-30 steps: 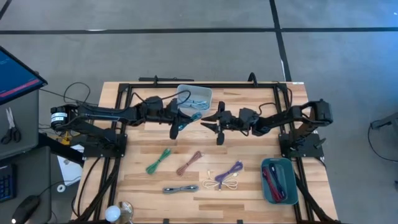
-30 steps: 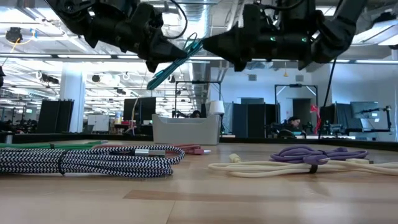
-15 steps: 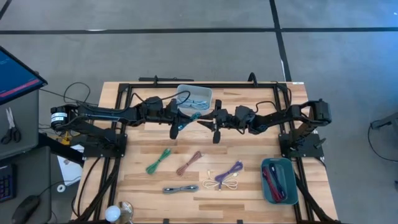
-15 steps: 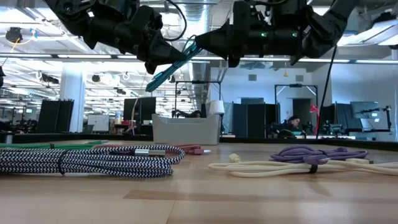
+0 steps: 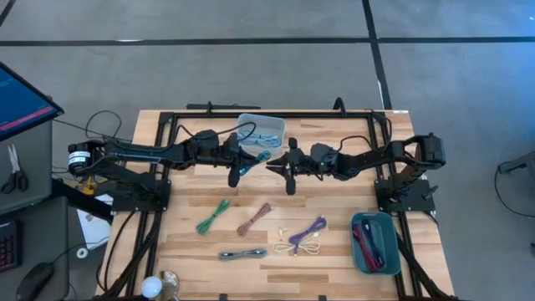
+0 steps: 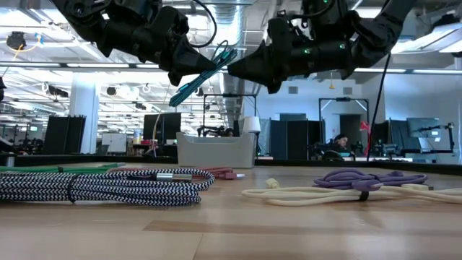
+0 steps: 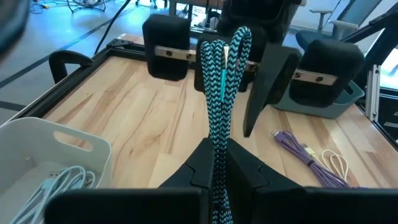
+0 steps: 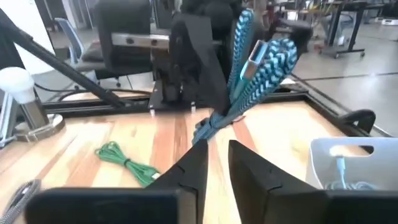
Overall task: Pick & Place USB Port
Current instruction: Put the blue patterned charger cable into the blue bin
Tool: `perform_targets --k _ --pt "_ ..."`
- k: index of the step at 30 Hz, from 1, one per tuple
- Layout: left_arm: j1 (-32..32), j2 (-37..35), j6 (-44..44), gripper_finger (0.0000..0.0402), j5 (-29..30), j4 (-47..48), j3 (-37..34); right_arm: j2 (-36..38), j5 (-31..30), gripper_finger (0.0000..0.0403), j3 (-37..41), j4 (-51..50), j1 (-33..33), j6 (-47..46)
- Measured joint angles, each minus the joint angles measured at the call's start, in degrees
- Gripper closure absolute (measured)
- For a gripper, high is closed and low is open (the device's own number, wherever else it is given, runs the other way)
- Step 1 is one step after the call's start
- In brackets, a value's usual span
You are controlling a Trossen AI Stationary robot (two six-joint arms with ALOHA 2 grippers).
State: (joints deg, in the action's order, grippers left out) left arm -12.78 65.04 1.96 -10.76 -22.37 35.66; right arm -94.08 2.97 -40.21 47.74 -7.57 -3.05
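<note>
Left gripper (image 7: 219,163) around teal cable (image 7: 221,93)

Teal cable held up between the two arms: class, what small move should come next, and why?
Probably the right gripper should ease a little closer and shut on the teal cable. The left gripper holds the bundle above the table, near the white bin. The right gripper is open, its fingers almost at the cable's free end, not gripping it.
</note>
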Motion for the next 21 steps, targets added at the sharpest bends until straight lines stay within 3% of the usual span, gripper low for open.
perform_targets --k 6,15,18,21 --pt "0.00 0.00 0.00 0.0386 -0.02 0.02 0.00 0.00 -3.35 0.0313 -0.06 2.00 -0.09 0.00" --pt "0.00 0.00 0.00 0.0386 -0.04 0.02 0.00 0.02 -3.20 0.0251 -1.72 1.91 -0.26 1.26" --pt "0.00 0.00 0.00 0.0386 -0.04 0.02 0.00 0.02 -3.18 0.0256 -1.88 2.06 -0.22 1.49" --pt "0.00 0.00 0.00 0.0386 -0.06 0.04 0.00 0.02 -3.23 0.0293 -1.88 2.02 -0.24 1.76"
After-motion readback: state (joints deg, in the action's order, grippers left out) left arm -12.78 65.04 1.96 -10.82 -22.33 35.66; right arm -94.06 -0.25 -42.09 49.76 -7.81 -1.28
